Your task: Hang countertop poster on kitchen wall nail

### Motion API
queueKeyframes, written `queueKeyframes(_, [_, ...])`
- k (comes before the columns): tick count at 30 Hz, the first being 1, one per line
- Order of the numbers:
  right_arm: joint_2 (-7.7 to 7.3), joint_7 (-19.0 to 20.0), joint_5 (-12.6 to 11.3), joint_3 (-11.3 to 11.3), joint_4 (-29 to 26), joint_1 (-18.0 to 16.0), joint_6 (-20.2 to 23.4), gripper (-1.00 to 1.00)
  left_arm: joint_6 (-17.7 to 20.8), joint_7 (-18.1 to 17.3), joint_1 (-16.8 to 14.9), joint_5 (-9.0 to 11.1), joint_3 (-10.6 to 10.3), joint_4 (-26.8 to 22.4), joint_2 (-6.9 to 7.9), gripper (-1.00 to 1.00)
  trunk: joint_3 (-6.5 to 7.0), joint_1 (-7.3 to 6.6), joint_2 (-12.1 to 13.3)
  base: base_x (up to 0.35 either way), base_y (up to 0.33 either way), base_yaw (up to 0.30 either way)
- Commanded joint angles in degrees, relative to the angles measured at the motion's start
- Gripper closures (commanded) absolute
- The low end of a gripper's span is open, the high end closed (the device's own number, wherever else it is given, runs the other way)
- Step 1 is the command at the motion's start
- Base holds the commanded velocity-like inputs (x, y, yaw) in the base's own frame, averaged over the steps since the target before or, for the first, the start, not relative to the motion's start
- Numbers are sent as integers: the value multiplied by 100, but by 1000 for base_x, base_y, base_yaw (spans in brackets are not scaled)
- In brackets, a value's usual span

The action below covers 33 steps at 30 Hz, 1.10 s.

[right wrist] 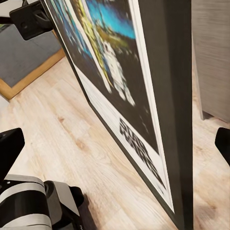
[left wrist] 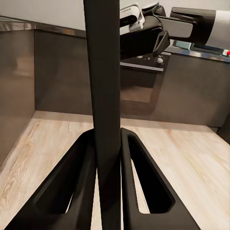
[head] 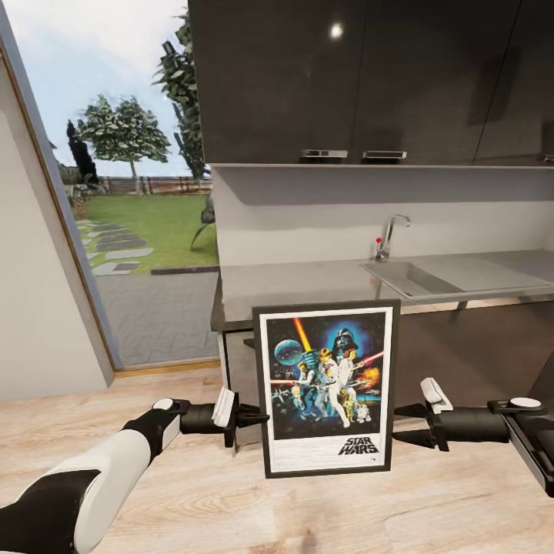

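Left end effector [head: 254, 418] clamps the poster [head: 326, 387] at its 9 o'clock edge; right end effector [head: 406, 424] is spread open around the 3 o'clock edge. Poster upright, long axis vertical, off the counter [head: 308, 281] at 12 o'clock beyond. Nails not discernible.

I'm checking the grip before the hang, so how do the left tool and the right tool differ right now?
The left tool is shut on the poster, its fingers pinching the frame edge; the right tool stands open at the opposite edge, fingers spread either side of the frame. Both point inward at roughly the same height.
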Motion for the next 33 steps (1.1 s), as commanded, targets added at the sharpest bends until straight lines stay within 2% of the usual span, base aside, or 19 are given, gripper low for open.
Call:
queueKeyframes(1, [-2, 15, -14, 1, 0, -3, 60, -100, -60, -15, -4, -26, 47, 1, -1, 100, -6, 0, -4, 0, 0, 0])
queueKeyframes(17, [0, 10, -6, 8, 0, -3, 59, -100, -60, -15, -3, -27, 47, 1, -10, 100, -6, 0, -4, 0, 0, 0])
queueKeyframes(25, [101, 7, 18, 8, 0, -3, 45, -100, -62, -15, -3, -25, 47, 1, -10, 100, -6, 0, -4, 0, 0, 0])
queueKeyframes(28, [110, 13, 23, 8, 0, -3, -144, -100, -59, -15, -4, -26, 47, 1, -10, 100, -6, 0, -4, 0, 0, 0])
queueKeyframes(33, [112, 15, 27, 6, 0, -3, -205, -100, -59, -15, -4, -26, 47, 1, -10, 100, -6, 0, -4, 0, 0, 0])
